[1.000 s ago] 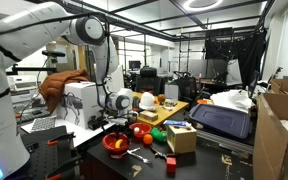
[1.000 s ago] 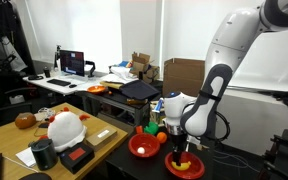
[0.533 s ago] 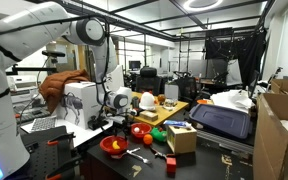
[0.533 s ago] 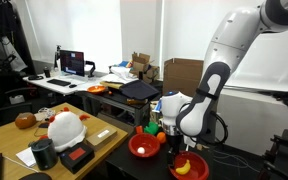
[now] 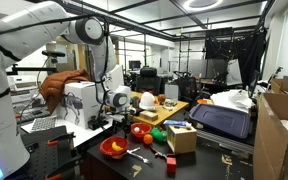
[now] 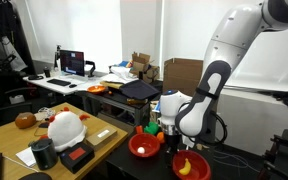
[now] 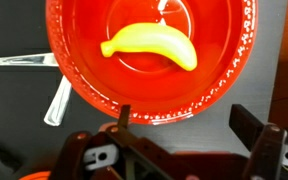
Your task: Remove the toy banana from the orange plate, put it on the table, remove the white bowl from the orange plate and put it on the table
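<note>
Claw lifted clear of orange plate, jaws spread empty, toy banana plain in all views

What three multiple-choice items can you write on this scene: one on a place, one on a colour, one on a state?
1. Where does the toy banana lie?
A) in the orange plate
B) on the floor
C) on a shelf

2. What colour is the toy banana?
A) green
B) white
C) yellow

3. In what state is the gripper?
A) shut on the toy banana
B) open, holding nothing
C) shut on the rim of the orange plate

Answers:
1 A: the wrist view shows it lying inside the raised rim.
2 C: it is plainly yellow against the red-orange dish.
3 B: in the wrist view the fingers stand far apart and grip nothing.
</note>
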`<state>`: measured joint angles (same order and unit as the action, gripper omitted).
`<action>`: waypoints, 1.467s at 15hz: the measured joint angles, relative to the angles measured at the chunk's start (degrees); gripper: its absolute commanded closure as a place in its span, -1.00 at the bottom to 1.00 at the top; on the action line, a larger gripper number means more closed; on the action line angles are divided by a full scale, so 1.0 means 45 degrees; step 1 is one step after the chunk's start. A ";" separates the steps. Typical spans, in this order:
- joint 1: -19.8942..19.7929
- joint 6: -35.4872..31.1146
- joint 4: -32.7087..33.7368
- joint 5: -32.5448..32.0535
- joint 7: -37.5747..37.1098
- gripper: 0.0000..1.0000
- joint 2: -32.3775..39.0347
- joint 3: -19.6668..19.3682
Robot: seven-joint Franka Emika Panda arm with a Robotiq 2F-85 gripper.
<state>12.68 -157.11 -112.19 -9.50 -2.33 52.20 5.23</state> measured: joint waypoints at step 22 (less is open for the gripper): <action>0.0948 0.1837 -0.2347 0.4134 -0.7420 -1.00 -0.1937 -0.1365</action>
<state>16.95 -148.84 -122.76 9.10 -35.72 43.49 -0.91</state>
